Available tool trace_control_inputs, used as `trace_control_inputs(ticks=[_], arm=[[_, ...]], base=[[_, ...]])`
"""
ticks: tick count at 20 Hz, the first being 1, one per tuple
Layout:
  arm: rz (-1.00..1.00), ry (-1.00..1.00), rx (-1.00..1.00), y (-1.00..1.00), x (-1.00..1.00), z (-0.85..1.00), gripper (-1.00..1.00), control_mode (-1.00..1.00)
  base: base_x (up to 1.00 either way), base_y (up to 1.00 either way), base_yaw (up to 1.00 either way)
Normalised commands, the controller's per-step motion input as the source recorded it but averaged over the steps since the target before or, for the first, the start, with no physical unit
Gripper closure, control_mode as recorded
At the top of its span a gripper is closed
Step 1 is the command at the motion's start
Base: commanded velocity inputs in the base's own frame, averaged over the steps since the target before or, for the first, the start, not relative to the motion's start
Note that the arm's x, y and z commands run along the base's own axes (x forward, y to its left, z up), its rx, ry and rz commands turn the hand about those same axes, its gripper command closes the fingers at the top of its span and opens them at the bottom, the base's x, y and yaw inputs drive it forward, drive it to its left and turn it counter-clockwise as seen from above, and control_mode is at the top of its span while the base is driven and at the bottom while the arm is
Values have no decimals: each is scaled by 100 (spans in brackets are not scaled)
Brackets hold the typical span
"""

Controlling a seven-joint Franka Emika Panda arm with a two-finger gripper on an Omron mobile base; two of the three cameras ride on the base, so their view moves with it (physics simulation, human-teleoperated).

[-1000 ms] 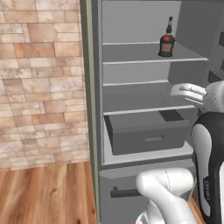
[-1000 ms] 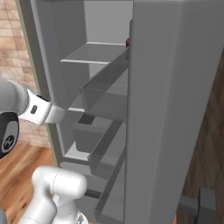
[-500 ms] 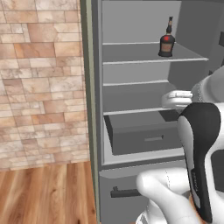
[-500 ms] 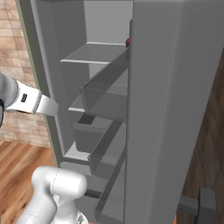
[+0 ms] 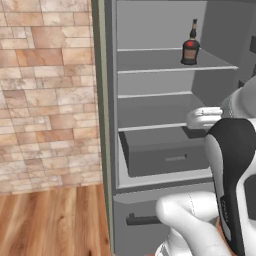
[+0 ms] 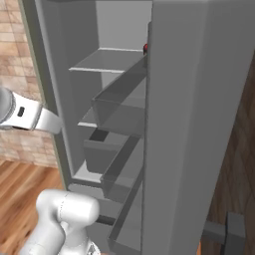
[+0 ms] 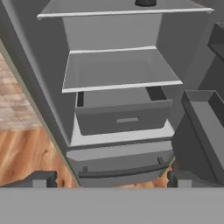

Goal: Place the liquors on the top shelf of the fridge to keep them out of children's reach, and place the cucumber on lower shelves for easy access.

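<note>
Our gripper (image 7: 109, 179) with its tips spread wide and nothing between them, facing the open fridge (image 5: 107, 125), we see the boxy grey drawer (image 7: 124, 116) under a bare lower shelf (image 7: 120, 70), the squat dark liquor bottle (image 5: 190, 46) upright on the top shelf (image 5: 150, 62), right of centre, narrow door trays (image 7: 205, 118) at right, brick wall (image 5: 45, 90) at left.

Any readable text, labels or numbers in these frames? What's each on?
No readable text anywhere.
Squat dark bottle on the top shelf: it has a red patch like a label, too small and blurred to read.
Fridge, drawer and brick wall: no markings.
</note>
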Motion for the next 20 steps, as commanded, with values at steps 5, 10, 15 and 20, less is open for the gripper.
trace_control_inputs(ticks=[5, 10, 15, 20], arm=[[0, 0, 0, 0, 0, 0, -100, 100], [0, 0, 0, 0, 0, 0, -100, 100], [0, 0, 0, 0, 0, 0, -100, 100], [0, 0, 0, 0, 0, 0, -100, 100]], base=[[-77, 0, 11], [-100, 0, 36], [-76, 14, 64], [-51, 20, 77]])
